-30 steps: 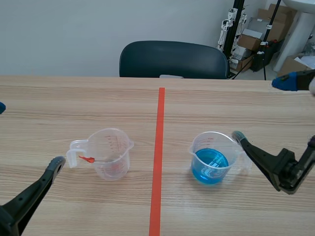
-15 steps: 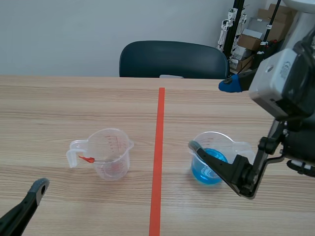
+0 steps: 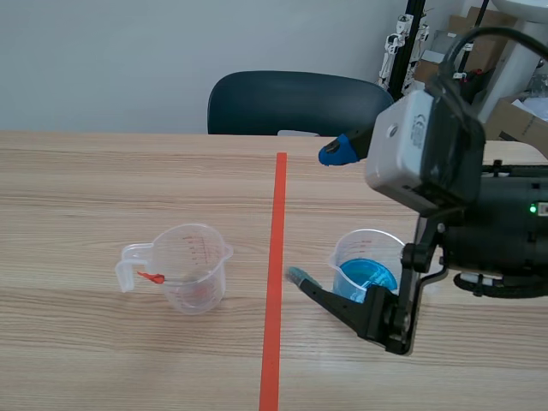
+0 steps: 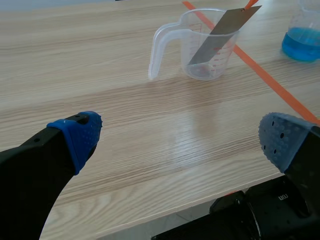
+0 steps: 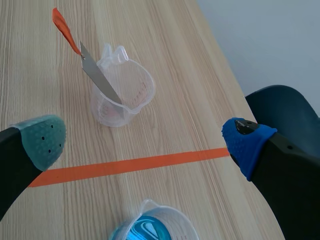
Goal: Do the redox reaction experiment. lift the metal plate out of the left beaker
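Note:
The left beaker (image 3: 190, 267) is clear plastic with red marks and a handle. A thin metal plate (image 5: 98, 73) with an orange tip (image 5: 63, 26) leans inside it, sticking out over the rim. The plate (image 4: 222, 33) shows in the left wrist view too, well ahead of my open left gripper (image 4: 177, 140), which is out of the scene view. My right gripper (image 3: 318, 214) hangs open near the red tape line, above and beside the blue-liquid beaker (image 3: 366, 276). In the right wrist view the right gripper (image 5: 145, 140) holds nothing, with the left beaker (image 5: 123, 95) ahead of it.
A red tape line (image 3: 276, 282) splits the table between the two beakers. The blue-liquid beaker (image 5: 155, 226) lies just under my right gripper. A dark chair (image 3: 301, 103) stands behind the table's far edge; boxes and stands are at the back right.
The right arm swung in from the right, carrying its open gripper past the blue beaker toward the tape line. The left arm drew back out of the scene view.

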Robot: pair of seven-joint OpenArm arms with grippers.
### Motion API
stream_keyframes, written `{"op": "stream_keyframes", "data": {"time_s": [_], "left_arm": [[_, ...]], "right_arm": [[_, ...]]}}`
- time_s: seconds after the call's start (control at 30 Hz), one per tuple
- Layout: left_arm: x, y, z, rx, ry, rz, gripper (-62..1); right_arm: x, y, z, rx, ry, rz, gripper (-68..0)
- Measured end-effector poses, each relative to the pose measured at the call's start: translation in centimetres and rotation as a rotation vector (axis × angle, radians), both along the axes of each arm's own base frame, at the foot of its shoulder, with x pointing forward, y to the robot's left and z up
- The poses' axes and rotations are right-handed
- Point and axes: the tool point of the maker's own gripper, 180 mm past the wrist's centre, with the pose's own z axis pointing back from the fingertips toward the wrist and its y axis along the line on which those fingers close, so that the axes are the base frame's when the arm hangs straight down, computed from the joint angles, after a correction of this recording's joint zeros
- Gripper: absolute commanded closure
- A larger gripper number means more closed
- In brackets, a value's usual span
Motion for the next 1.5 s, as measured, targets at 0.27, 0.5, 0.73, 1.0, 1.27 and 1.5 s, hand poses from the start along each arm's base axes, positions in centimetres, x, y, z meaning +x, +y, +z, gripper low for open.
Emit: {"op": "stream_keyframes", "data": {"time_s": [0.27,0.5,0.73,1.0,1.27,1.5], "left_arm": [[-1.5,0.5,0.4,-0.074,-0.025,0.005,-62.3],[-1.7,-1.3,0.0,-0.081,-0.018,-0.066,-62.3],[-1.1,-4.1,-0.2,-0.058,-0.076,-0.159,-62.3],[0.9,-5.6,0.3,0.004,-0.198,-0.171,-62.3],[3.6,-5.5,0.1,0.024,-0.231,-0.155,-62.3],[2.0,-5.3,-2.7,0.056,-0.143,-0.153,-62.3]], "right_arm": [[-1.1,1.7,-1.0,-0.042,-0.040,0.059,-67.9],[-0.8,2.3,-1.4,-0.023,-0.128,0.031,-67.9],[-3.7,3.3,-2.1,-0.017,-0.176,0.123,-67.9],[-3.7,3.8,-2.7,-0.024,-0.215,0.153,-67.9],[-3.1,5.0,-3.6,-0.016,-0.212,0.188,-67.9],[-2.5,6.7,-4.5,-0.006,-0.207,0.215,-67.9]]}}
